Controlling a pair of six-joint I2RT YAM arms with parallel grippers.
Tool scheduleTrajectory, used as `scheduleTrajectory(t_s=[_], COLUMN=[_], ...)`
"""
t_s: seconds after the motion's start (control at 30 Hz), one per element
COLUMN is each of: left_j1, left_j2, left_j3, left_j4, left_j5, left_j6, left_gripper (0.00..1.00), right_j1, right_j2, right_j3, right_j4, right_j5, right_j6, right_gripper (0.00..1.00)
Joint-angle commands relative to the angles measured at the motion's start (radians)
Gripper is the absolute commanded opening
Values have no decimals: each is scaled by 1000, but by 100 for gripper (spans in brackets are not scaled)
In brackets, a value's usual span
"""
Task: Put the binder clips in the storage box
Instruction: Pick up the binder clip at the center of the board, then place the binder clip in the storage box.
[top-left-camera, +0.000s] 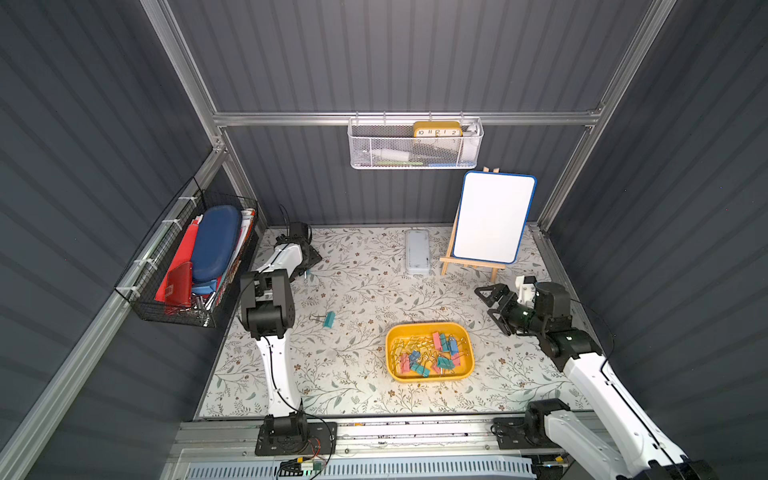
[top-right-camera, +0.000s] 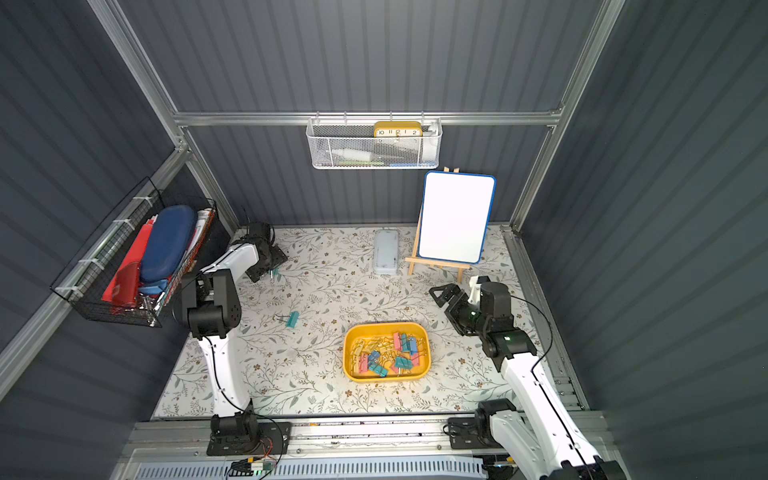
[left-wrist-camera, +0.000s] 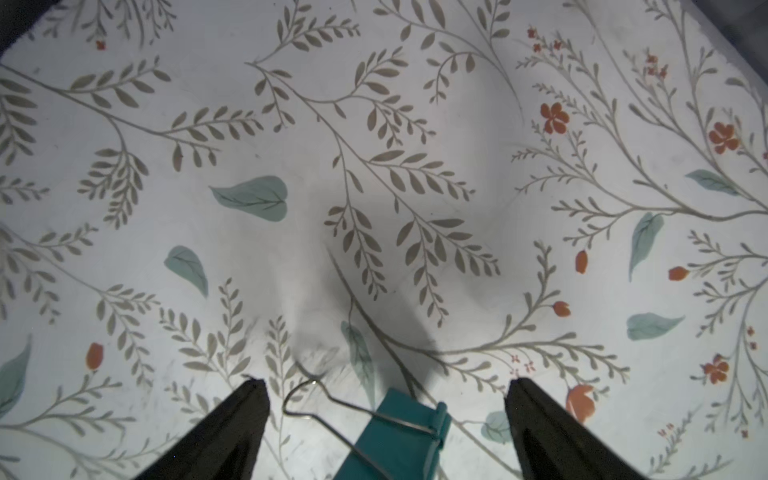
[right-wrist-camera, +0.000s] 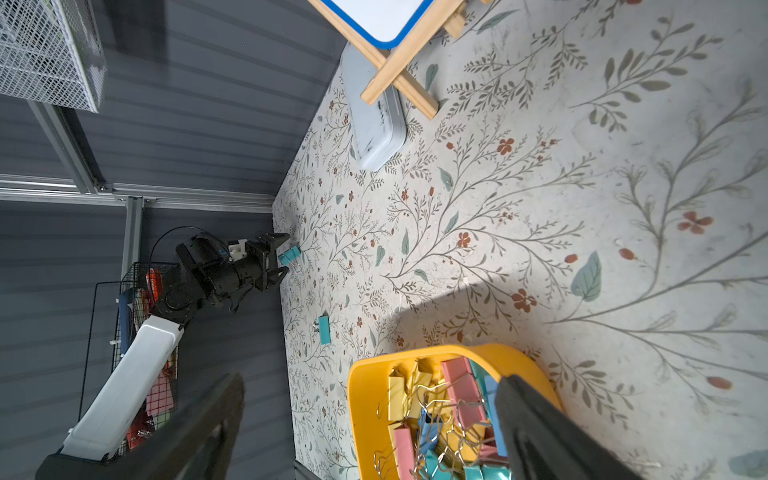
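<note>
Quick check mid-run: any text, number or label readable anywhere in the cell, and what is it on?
"10 11 12 1 2": dial numerals on the yellow clock standing in the white mesh basket, seen in both top views; the rest of the dial is hidden.
Small marks on the grey case: too small to read.
Nothing else legible.

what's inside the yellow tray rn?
A heap of binder clips in pink, teal, blue and yellow lies in the storage box, wire handles tangled. Lower clips and much of its floor are covered, so no exact count.
</note>
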Motion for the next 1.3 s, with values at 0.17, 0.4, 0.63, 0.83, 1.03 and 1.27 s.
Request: scheduleTrajectory(t_s=[0.17,0.4,0.63,0.83,1.03,1.27], left_j1=[-2,-3,-4,-71,-286,-605], left_j2=[10,23,-38,-198,-354,-554], left_j3=[0,-12,-50,-106,-143,-164], left_j4=[-71,-57,-31,-36,-76,-80], left_j5=[26,28,58,136,167,197], left_j6=[-50,-62,-39,-5,-11,-90], left_gripper=[75,45,34,33,30,31], right_j1=[-2,-2,-2,-4,-15,-62], right_j2=[0,-11,-8,9,36,53], right_j3=[-4,-1,-1,-9,-6,-9], right_j4=[15,6,11,37,58,59], right_j5=[-16,-12,-11,28,31,12], right_j6=[-8,-14,-5,21,16,13], right_gripper=[99,99,99,99,99,99])
